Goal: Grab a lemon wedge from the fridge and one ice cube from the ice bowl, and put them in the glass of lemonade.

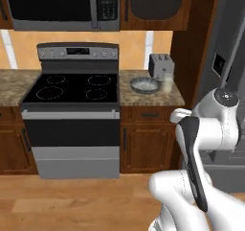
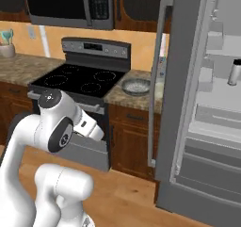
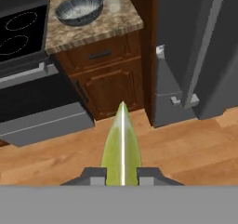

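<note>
Yellow-green lemon wedge [image 3: 122, 146] sat pinched in our gripper [image 3: 122, 175]; next, we judged, carry to glass of lemonade [image 3: 113, 3] at 12 o'clock

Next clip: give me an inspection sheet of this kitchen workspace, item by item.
Surface: speckled granite counter right of the stove.
Job's things: pale yellow-green lemon wedge held between the fingers; wide blue-grey ice bowl and small clear glass of lemonade on the counter; tall grey fridge, left door open.
Clutter: grey two-slot toaster behind the bowl.
Grippers: gripper shut on the wedge.
Cables: nothing seen.
Surroundings: black-topped stove, microwave above, wood floor.
</note>
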{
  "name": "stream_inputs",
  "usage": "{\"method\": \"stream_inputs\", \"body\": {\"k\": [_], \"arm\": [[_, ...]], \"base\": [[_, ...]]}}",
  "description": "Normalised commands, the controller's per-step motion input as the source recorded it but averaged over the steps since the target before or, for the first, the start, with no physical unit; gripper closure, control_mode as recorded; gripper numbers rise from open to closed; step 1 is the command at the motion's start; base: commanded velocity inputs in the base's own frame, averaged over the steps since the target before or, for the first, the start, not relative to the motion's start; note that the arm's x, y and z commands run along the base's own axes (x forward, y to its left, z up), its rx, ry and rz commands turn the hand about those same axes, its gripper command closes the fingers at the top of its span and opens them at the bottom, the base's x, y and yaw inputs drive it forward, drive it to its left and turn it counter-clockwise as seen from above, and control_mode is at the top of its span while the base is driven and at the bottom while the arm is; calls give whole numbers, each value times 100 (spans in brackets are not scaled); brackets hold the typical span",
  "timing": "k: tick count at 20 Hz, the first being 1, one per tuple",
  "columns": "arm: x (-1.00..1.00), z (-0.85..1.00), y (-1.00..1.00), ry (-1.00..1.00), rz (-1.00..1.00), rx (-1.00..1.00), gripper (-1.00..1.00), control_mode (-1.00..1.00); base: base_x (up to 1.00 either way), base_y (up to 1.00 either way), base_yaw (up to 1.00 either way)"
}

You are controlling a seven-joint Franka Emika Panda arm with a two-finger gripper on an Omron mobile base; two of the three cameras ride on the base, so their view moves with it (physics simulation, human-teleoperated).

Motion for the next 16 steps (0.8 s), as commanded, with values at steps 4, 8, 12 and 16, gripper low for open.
{"method": "stream_inputs", "body": {"k": [4,8,12,16], "arm": [[0,0,0,0,0,0,100,100],[0,0,0,0,0,0,100,100],[0,0,0,0,0,0,100,100],[0,0,0,0,0,0,100,100]], "base": [[100,49,-19],[100,13,-27],[100,-2,-29],[96,0,-20]]}}
